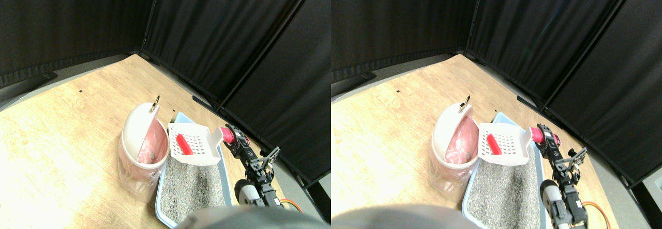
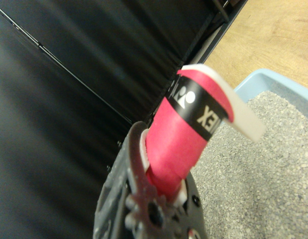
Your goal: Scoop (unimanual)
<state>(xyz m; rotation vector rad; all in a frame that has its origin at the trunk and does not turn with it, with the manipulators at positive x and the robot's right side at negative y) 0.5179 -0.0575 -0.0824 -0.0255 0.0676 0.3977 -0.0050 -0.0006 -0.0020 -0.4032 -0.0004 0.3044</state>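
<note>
Your right gripper (image 1: pixel 231 135) has its jaws closed around the pink-wrapped handle (image 2: pixel 181 134) of the white scoop (image 1: pixel 194 144); in the wrist view you see the wrap running straight into the jaw frame, with a black printed band near the handle's white end. The scoop is lifted above the far end of the litter tray (image 1: pixel 223 173), its slotted basket tilted toward the bin (image 1: pixel 142 146) and its near edge just beside the bin's rim.

Count what you have: one scoop, and one red piece (image 1: pixel 182 144) lying inside it against the slotted floor. One light blue tray, filled with grey litter (image 1: pixel 191 187). One white round bin with a pink liner, standing just left of the tray and touching or nearly touching it; its swing lid is tipped up. A clear bag hangs loose around the bin's outside.

Everything stands on a light wood-grain floor (image 1: pixel 67 131), bright with glare at your left. Black curtain panels (image 1: pixel 227 27) close off the back and right side, with dark feet at their base and a strip of grey floor in front of them.
</note>
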